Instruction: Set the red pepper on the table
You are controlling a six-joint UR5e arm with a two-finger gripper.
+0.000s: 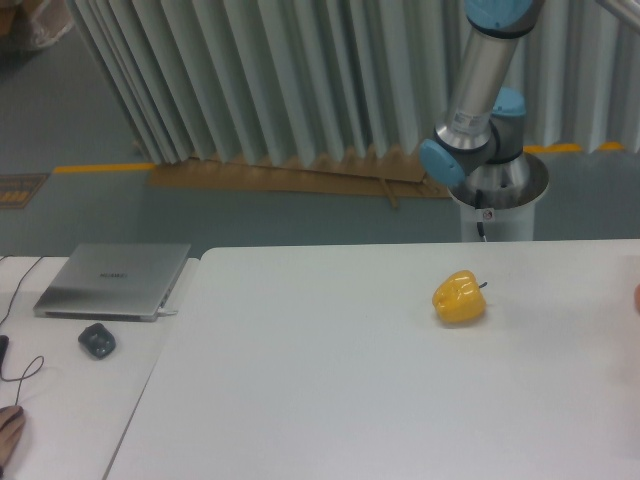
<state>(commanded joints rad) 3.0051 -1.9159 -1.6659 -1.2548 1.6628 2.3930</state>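
- The red pepper (637,296): only a small reddish sliver shows at the right edge of the frame, just above the table surface. I cannot tell whether it touches the top or is held.
- The table (330,400): a large white matte top that fills the lower part of the view, running off the frame at the bottom and right. Its far edge lies straight across the view; its left edge slants down toward the lower left.
- A yellow pepper (459,298) rests on the table right of centre, near the far edge, its dark stem pointing right. It is well apart from the reddish sliver.
- My gripper is out of frame; I cannot say whether it is open, closed or holding anything. Only my arm (480,90) and its base (497,195) show, standing just behind the table's far edge.
- A smaller white desk (60,400) abuts the table's left edge. It bears a closed grey laptop (113,281), a dark mouse (97,341) and thin cables (20,372).
- A hand (9,435) sits at the lower left corner of the frame.
- Behind: grey-green floor, a yellow floor line (100,167), flattened cardboard (290,177) and a pleated grey curtain (260,75).
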